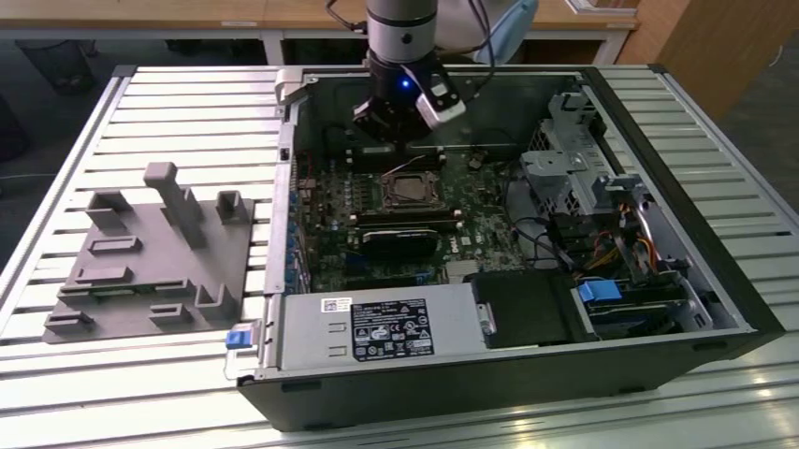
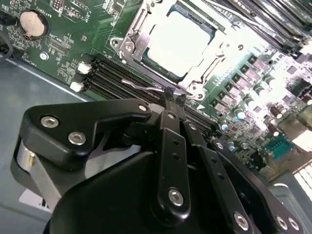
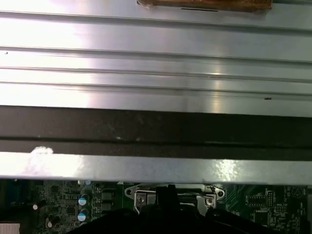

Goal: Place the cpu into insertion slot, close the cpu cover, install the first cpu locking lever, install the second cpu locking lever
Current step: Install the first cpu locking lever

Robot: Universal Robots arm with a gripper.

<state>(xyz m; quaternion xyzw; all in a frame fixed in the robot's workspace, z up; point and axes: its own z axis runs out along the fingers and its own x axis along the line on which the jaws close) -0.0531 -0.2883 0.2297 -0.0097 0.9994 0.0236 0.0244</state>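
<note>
Silvery cpu cover (image 2: 170, 46) closed over cpu (image 2: 178, 41); label print unreadable.

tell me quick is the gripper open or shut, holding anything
Gripper: shut, fingertips pinched on the thin wire locking lever beside the cpu cover; the cpu sits in the socket.

The gripper (image 1: 397, 140) hung low inside the open computer case (image 1: 699, 281), at twelve o'clock of the cpu cover (image 1: 410, 190), hemmed by the case's rear wall (image 3: 156, 126) behind, with the black heatsink block (image 1: 399, 243) at six o'clock and drive cages (image 1: 568, 168) at three.
</note>
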